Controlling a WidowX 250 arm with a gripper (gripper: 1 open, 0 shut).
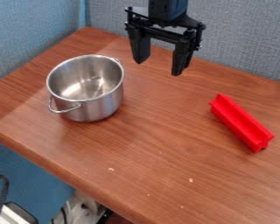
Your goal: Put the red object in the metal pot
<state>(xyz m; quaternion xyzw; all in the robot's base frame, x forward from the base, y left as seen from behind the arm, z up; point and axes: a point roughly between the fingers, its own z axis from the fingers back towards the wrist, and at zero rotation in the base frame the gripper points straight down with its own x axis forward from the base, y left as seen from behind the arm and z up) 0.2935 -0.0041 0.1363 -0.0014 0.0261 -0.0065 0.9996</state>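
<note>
- Black two-fingered gripper [161, 56] hangs over the far middle of the brown wooden table [154, 149], pointing down, jaws wide apart, nothing between them.
- Bright red elongated plastic block [241, 122] lies flat on the right side, angled, close to the table's right edge, well apart from the gripper.
- Small shiny round stainless-steel pot [87, 86] stands upright on the left, empty, loop handle facing near, close to the left edge.
- Bare wood between pot and block; more open tabletop toward the near edge.
- Blue textured wall [241, 31] behind.
</note>
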